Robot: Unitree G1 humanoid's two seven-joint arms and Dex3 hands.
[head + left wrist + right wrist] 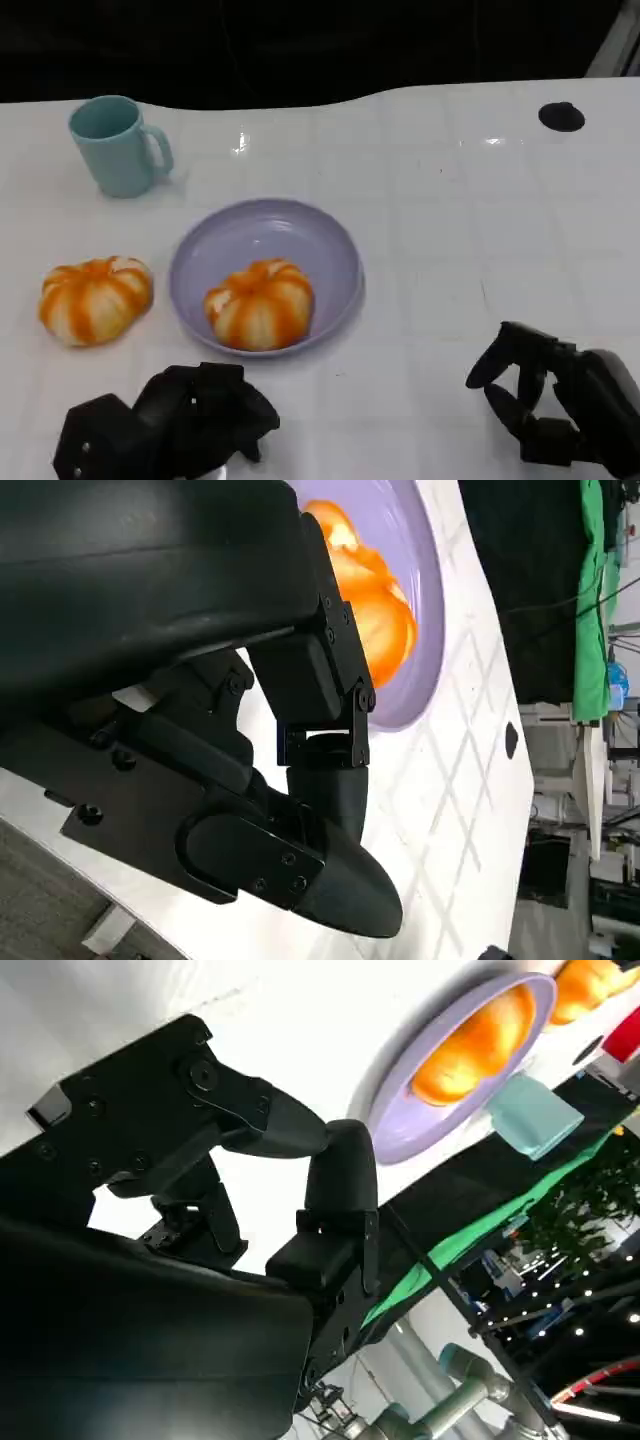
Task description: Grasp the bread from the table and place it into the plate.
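White table (450, 250) is seen carrying one bread (260, 303) already set in the plate (335, 250), while both the left hand (165, 425) and right hand (550, 400) are held low, empty, fingers closed, near the front edge.

Two orange-striped breads sit on the white tabletop (450, 250): one bread (260, 304) in the single lilac plate (330, 250), the other bread (95, 298) left of it. One teal mug (118, 145) stands far left.

A robotics lab or demo hall: another robot arm (440, 1410) stands past the white tabletop (480, 220), with green cloth (592, 600) and equipment racks (560, 820) at three o'clock.
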